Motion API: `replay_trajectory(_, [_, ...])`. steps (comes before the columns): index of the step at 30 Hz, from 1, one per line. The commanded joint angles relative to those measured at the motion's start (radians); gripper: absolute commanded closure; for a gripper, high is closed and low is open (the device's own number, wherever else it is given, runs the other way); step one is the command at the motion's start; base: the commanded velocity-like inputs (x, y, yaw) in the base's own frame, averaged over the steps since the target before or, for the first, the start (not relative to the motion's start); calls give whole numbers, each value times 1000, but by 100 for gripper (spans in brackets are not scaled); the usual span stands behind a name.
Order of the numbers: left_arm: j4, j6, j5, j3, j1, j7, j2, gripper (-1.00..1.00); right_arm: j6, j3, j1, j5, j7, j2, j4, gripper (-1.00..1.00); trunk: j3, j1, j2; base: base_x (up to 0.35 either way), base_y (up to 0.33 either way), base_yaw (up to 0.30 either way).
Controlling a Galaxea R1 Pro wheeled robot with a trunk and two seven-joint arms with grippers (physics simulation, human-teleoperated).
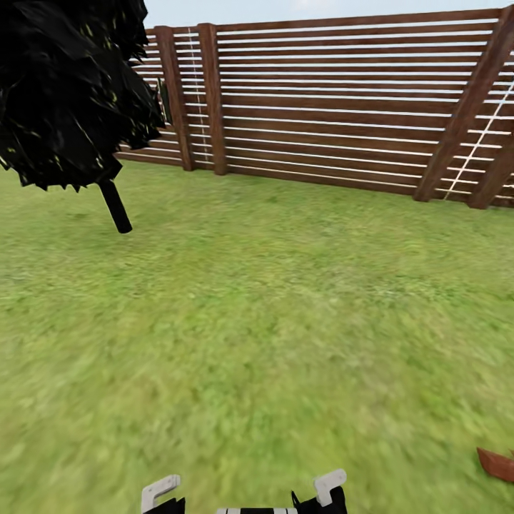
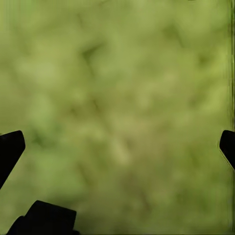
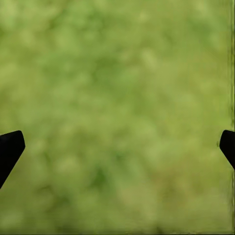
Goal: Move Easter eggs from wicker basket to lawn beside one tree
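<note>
Fingers (image 2: 11, 149) apart above lawn (image 2: 117, 98)

Your head camera faces the brown slatted wooden fence (image 1: 343, 100); both wrist cameras look closely down at flat green grass (image 1: 257, 321).

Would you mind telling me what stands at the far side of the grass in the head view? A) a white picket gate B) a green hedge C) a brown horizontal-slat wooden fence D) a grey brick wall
C: a brown wooden fence of horizontal slats runs across the back of the lawn, behind the dark thin-trunked tree.
</note>
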Motion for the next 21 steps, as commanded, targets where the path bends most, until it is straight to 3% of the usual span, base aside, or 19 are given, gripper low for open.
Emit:
replay_trajectory(1, [-3,5,6,-1,0,5,0,-100,-3,2,-1,1,-1,0,1,-100,0,0,0,0,0,-293])
replay_trajectory(21, [-1,5,6,-1,0,4,1,-100,-3,2,-1,0,-1,0,1,-100,16,0,0,0,0,-288])
